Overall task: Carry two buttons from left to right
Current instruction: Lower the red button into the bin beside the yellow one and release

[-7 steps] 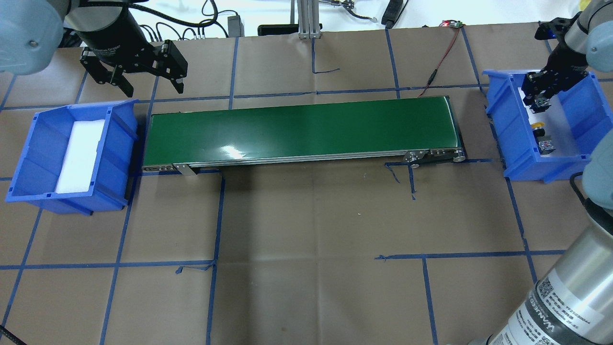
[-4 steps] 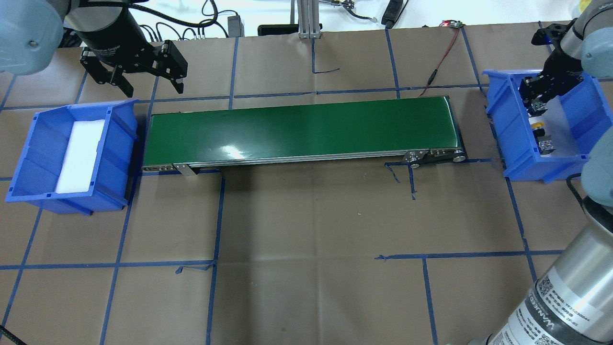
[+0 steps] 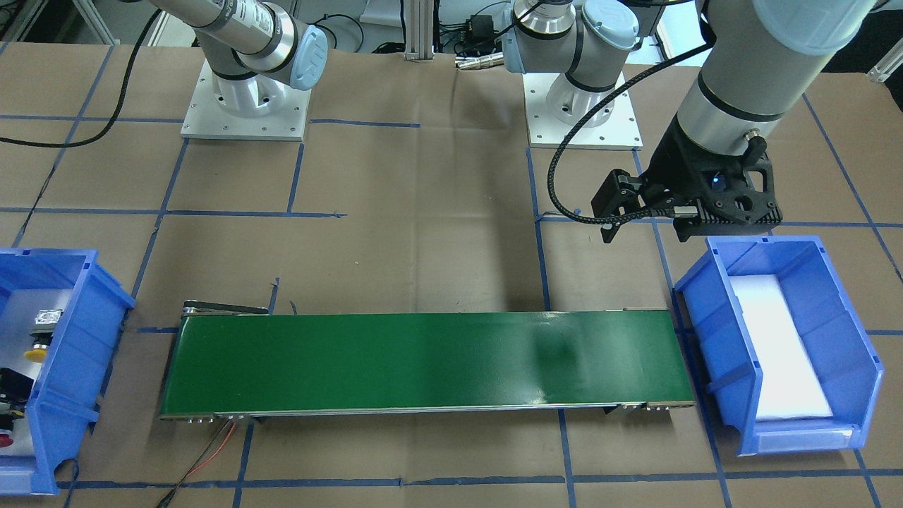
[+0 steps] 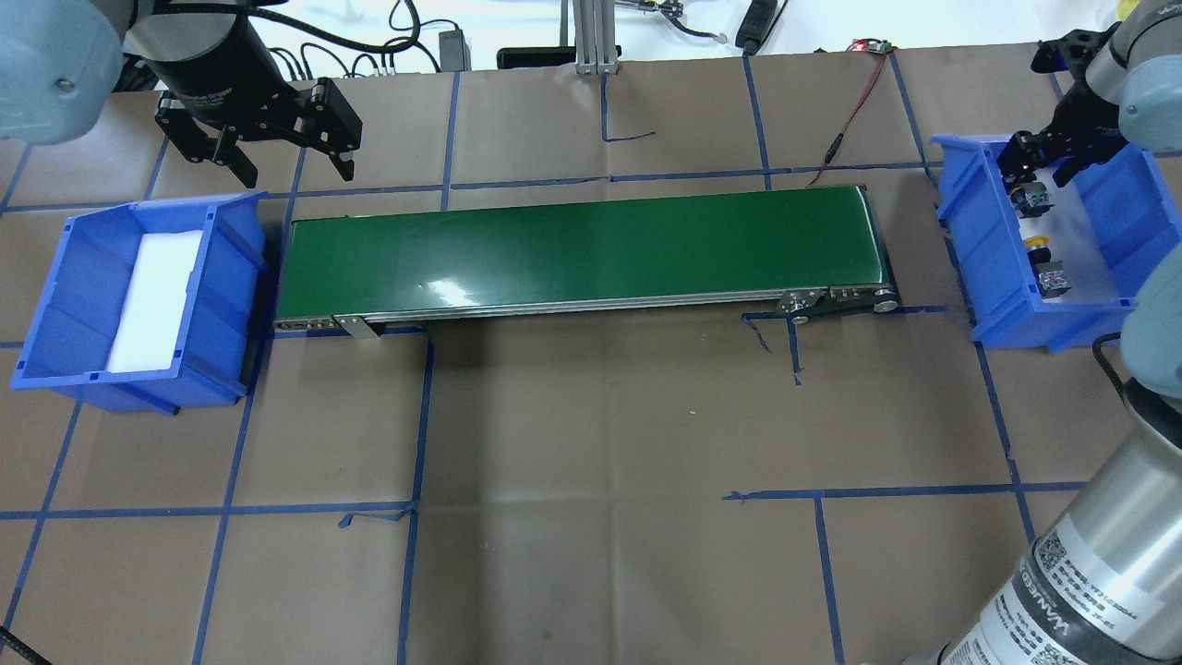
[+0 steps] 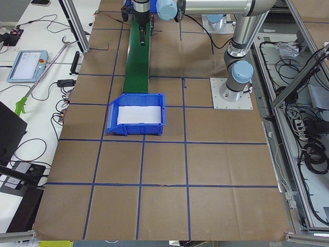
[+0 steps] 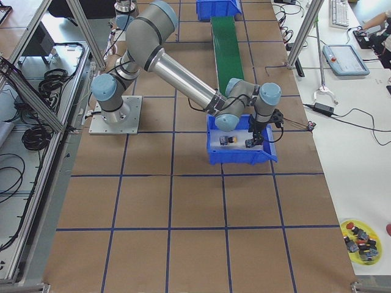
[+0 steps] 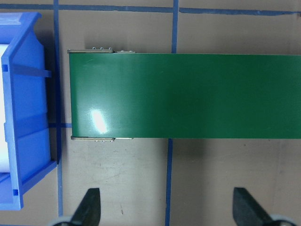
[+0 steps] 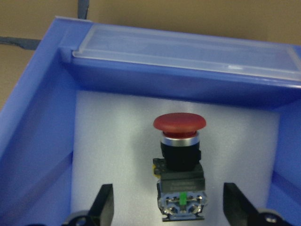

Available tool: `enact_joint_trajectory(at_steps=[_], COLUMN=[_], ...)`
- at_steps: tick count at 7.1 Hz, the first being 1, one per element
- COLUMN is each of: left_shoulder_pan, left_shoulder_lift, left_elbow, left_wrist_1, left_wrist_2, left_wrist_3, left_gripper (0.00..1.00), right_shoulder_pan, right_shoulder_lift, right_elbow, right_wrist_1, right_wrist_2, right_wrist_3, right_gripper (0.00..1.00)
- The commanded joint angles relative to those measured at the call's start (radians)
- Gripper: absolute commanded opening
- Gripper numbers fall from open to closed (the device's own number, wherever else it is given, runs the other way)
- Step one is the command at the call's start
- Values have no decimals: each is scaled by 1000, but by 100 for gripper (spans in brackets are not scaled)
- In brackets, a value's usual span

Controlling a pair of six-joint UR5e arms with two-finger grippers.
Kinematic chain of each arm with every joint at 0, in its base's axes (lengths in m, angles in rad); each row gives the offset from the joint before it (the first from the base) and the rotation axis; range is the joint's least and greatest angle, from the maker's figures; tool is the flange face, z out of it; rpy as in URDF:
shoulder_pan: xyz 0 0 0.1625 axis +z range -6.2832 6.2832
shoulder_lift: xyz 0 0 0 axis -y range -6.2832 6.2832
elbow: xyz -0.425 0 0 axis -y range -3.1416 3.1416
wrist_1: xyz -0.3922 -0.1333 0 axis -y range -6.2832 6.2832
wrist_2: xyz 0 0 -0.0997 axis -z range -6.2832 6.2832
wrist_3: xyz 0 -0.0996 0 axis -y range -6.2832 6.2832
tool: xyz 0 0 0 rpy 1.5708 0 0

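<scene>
The red button [image 8: 179,123] rests on the white foam inside the right blue bin [image 4: 960,231], directly below my right gripper [image 8: 169,207], which is open and clear of it. From overhead the red button [image 4: 1030,199] lies at the bin's far end. The yellow button [image 4: 1039,245] lies nearer the robot, and my right gripper [image 4: 1048,159] hovers above the red button. My left gripper [image 4: 297,174] hangs open and empty behind the left blue bin [image 4: 55,305], which holds only white foam. The yellow button [image 3: 35,353] also shows in the front-facing view.
A green conveyor belt [image 4: 582,249] spans the gap between the two bins. A red wire [image 4: 854,102] runs to its right end. An aluminium post [image 4: 596,37] and cables line the far edge. A yellow dish [image 6: 360,241] with several spare parts sits on the side bench.
My right gripper has opened and let go of the red button inside the right bin. The left arm has not moved.
</scene>
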Motion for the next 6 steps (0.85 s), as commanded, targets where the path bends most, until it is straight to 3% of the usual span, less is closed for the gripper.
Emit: enact_joint_trajectory(at_steps=[1,2,3,6], left_shoulder_pan=[-2,0,0,0], left_shoulder_lift=[0,0,0,-2], left_elbow=[1,1,1,3], left_wrist_1=[0,0,0,0], left_wrist_2=[-2,-2,-2,-2], left_wrist_3=[1,-1,-1,-1], left_gripper=[100,100,100,100], right_shoulder_pan=[6,6,7,70], right_shoulder_lift=[-14,-51,-106,-369], right_elbow=[-7,-7,-7,2], right_wrist_1=[14,28,61,332], right_wrist_2=[-3,-3,-1,-18], right_wrist_3=[35,71,78,180], right_gripper=[91,91,99,100])
